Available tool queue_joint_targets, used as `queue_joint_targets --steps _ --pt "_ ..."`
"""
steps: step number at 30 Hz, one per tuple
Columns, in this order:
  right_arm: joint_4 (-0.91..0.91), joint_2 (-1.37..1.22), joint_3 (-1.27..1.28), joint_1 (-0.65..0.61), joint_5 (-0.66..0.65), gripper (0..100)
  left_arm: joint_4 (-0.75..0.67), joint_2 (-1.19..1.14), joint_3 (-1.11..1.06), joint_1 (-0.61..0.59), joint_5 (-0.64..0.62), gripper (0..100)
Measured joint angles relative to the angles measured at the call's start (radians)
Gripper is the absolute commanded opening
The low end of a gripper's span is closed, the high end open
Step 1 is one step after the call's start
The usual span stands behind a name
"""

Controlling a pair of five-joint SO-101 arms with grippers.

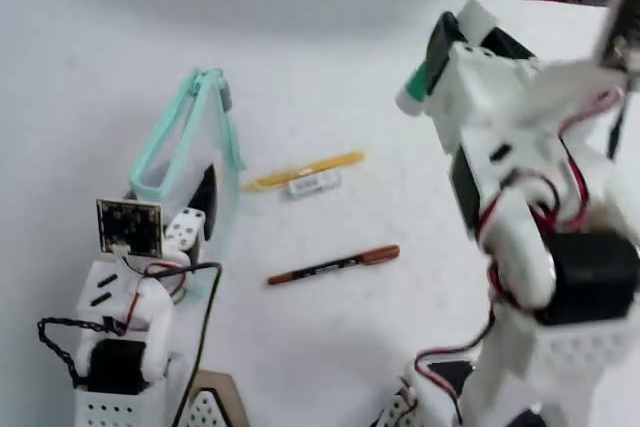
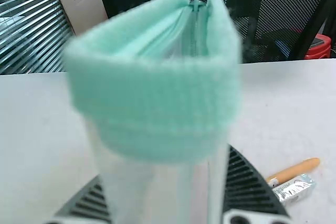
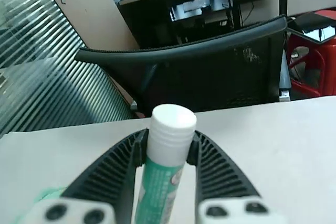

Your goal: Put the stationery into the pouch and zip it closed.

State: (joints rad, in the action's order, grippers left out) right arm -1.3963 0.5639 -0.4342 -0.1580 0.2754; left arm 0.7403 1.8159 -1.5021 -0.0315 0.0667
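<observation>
1. The left gripper (image 2: 164,192) is clenched on the pouch (image 2: 157,98). The pouch's clear wall runs down between the two black fingers (image 2: 244,187). Its mint-green rim and zip stand above the fingertips, with the mouth gaping open.
2. The right gripper (image 3: 166,142) grasps a glue stick (image 3: 167,129). The white cap pokes out just past the fingertips, and the green-labelled barrel hangs below the grip.
3. In the high view, the right fingers hold the glue stick above the table (image 1: 100,47), well apart from the pouch.
4. A yellow pen (image 1: 305,171) lies on the table between the two grippers, with a small silvery packet (image 1: 313,184) just beside it. Both are near the left fingers, off to one side of the pouch.
5. A brown marker (image 1: 335,265) lies apart from the pen, closer to the arm bases than to either set of fingertips.
</observation>
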Motion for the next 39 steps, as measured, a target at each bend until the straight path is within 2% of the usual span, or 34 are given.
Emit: queue_joint_targets --steps 7,14,22,25,30,34,39 --pt "-0.051 0.133 0.040 0.000 -0.002 1.8 0.000 0.000 0.000 0.000 0.000 20" --pt "-0.052 0.400 0.256 0.002 -0.002 1.9 0.000 0.000 0.000 0.000 0.000 20" --pt "0.262 0.637 0.700 -0.006 -0.002 1.9 0.000 0.000 0.000 0.000 0.000 20" --pt "0.385 0.666 0.848 -0.084 -0.046 1.8 0.000 0.000 0.000 0.000 0.000 20" --pt "0.508 0.703 0.891 -0.313 -0.160 1.8 0.000 0.000 0.000 0.000 0.000 20" --pt "0.651 0.694 0.953 -0.425 -0.175 1.8 0.000 0.000 0.000 0.000 0.000 20" --pt "0.936 0.695 1.096 -0.526 -0.183 1.8 0.000 0.000 0.000 0.000 0.000 20"
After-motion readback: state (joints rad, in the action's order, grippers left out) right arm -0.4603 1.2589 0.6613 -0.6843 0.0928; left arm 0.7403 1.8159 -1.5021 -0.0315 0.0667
